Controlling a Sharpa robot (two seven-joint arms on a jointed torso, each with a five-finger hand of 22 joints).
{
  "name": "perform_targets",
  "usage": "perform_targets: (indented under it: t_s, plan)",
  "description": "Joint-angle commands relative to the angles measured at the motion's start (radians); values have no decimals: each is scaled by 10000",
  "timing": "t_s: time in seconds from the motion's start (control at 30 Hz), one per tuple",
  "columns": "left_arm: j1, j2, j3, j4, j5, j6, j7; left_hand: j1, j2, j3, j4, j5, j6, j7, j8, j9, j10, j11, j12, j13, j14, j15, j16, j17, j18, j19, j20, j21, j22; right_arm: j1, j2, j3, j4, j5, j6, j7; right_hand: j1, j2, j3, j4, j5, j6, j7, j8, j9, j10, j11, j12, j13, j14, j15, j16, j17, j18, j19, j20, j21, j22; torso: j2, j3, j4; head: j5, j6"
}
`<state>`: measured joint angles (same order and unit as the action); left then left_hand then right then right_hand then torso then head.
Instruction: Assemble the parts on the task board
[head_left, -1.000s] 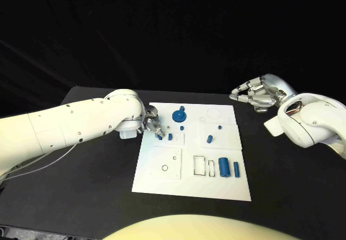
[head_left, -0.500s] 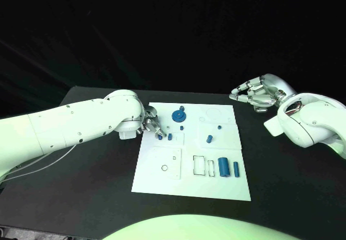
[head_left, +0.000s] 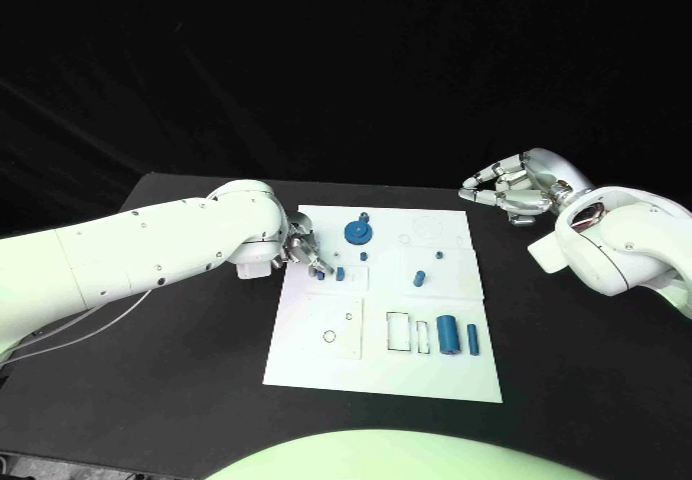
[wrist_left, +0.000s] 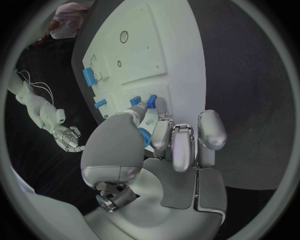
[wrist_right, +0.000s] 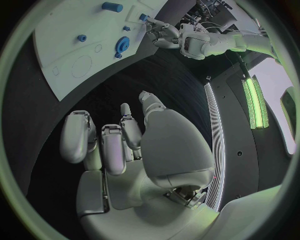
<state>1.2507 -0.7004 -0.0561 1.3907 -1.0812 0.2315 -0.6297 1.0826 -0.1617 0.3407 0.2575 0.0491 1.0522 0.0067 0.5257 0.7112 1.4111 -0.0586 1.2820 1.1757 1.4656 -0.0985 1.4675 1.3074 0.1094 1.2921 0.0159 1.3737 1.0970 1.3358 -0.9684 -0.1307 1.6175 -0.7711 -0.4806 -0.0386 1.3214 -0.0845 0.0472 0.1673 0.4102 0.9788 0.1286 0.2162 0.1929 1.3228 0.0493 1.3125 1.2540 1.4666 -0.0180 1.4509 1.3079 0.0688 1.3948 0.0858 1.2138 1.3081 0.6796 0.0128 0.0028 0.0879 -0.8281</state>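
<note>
The white task board (head_left: 325, 355) lies in the middle of the black table. My left hand (head_left: 300, 248) hovers at the board's left edge and holds nothing between thumb and fingers. Just past its fingertips (wrist_left: 141, 107) two small blue pegs (head_left: 340, 272) (wrist_left: 152, 101) stand in the board. A blue gear (head_left: 356, 233) (wrist_right: 122, 46) sits near the board's far edge. My right hand (head_left: 513, 190) (wrist_right: 125, 145) hangs off the board's far right corner, fingers curled in, nothing in them.
More blue parts are on the board: a peg (head_left: 420, 278), a tiny one (head_left: 438, 254), a thick cylinder (head_left: 449, 333) (wrist_left: 89, 76) and a thin one (head_left: 472, 338) beside outlined slots (head_left: 405, 333). Bare black table (head_left: 173, 380) surrounds the board.
</note>
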Motion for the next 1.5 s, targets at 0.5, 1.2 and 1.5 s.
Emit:
perform_targets:
  t_s: [0.5, 1.2, 1.5]
  plan:
    - [41, -506, 317, 509, 678, -1556, 471, -185, 327, -2072, 359, 54, -357, 185, -106, -83, -670, 170, -833, -1081, 569, 20, -21, 535, 37, -471, 27, -382, -844, -4, 44, 4, -67, -86, 11, 60, -32, -11, 58, 0, 45, -83, 33, 57, 9, -108, 1, -62, -25, 614, -51, -66, 868, 123, -39, -9, -77, 752, -10, 10, -5, -29, 20]
    - [-194, 55, 2, 272, -632, -4801, 5377, 4046, -16, 89, -740, 55, -2713, 1491, -1476, -2155, -5827, 1516, -6747, -7060, -1760, 1196, -3050, -4328, 747, -3167, 974, -3690, -5336, -26, 36, 3, -82, -55, -50, 99, -32, -12, 61, -2, 50, -90, 33, 59, 8, -125, 1, -78, -46, 612, -51, -75, 858, 125, -43, -9, -90, 746, 2, 21, 4, -208, 262]
    - [-426, 535, -74, -156, -2703, -4810, 5548, 4215, -523, 323, -1053, 51, -2471, 1366, -1903, -3103, -5644, 1507, -7388, -8099, -1692, 1171, -2916, -4452, 754, -3056, 967, -3595, -5291, -27, 10, 3, -38, -75, -84, 99, -25, 1, 77, -4, 88, -101, 34, 66, 8, -131, 0, -82, -51, 614, -50, -71, 865, 125, -41, -9, -94, 747, 10, 19, -11, -274, 274]
